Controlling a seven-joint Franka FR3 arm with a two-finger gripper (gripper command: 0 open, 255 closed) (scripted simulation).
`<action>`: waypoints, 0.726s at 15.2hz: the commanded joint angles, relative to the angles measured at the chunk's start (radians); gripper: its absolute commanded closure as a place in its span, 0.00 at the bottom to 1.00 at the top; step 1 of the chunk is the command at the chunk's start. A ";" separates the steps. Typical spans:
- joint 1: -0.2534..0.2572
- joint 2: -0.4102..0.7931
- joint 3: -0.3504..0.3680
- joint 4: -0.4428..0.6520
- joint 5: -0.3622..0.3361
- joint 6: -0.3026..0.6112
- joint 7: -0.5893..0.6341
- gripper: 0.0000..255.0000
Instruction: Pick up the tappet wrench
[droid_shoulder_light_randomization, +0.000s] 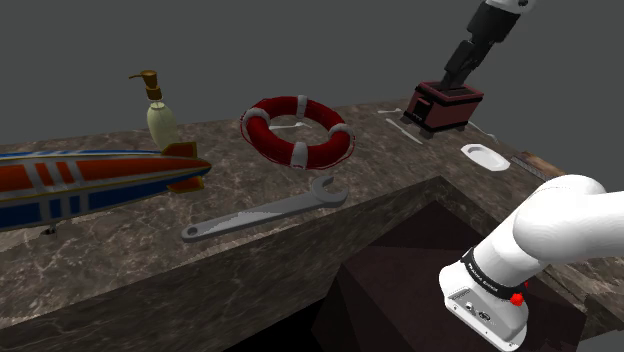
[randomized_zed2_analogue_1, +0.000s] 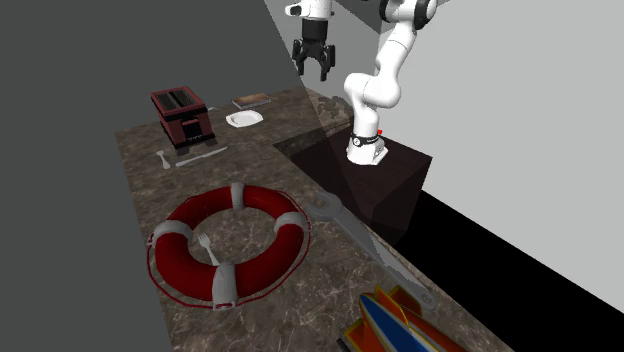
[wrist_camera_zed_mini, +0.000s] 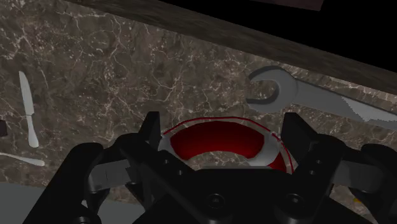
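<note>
The tappet wrench (droid_shoulder_light_randomization: 262, 213) is a long grey open-ended spanner. It lies flat on the dark marble counter (droid_shoulder_light_randomization: 120, 250) near its front edge, just in front of a red and white life ring (droid_shoulder_light_randomization: 297, 131). In the second exterior view the wrench (randomized_zed2_analogue_1: 362, 233) runs along the counter's edge beside the life ring (randomized_zed2_analogue_1: 228, 245). My gripper (randomized_zed2_analogue_1: 312, 66) hangs open, high above the counter, far from the wrench and holding nothing. In the wrist view the gripper (wrist_camera_zed_mini: 222, 127) frames the life ring (wrist_camera_zed_mini: 219, 143), and the wrench (wrist_camera_zed_mini: 305, 95) lies beyond the ring, off to one side.
A dark red toaster (droid_shoulder_light_randomization: 443, 105), a white dish (droid_shoulder_light_randomization: 484, 156) and cutlery (randomized_zed2_analogue_1: 200, 155) sit at the counter's end. A soap dispenser (droid_shoulder_light_randomization: 160, 115) and a red and blue toy airship (droid_shoulder_light_randomization: 80, 180) stand at the shoulder view's left. The dark stand (randomized_zed2_analogue_1: 385, 175) adjoins the counter.
</note>
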 joint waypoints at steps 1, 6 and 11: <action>0.000 0.000 0.000 0.000 0.000 0.000 0.000 0.00; 0.062 0.103 0.034 -0.041 0.014 0.140 -0.050 0.00; 0.122 0.221 0.072 -0.062 0.025 0.275 -0.100 0.00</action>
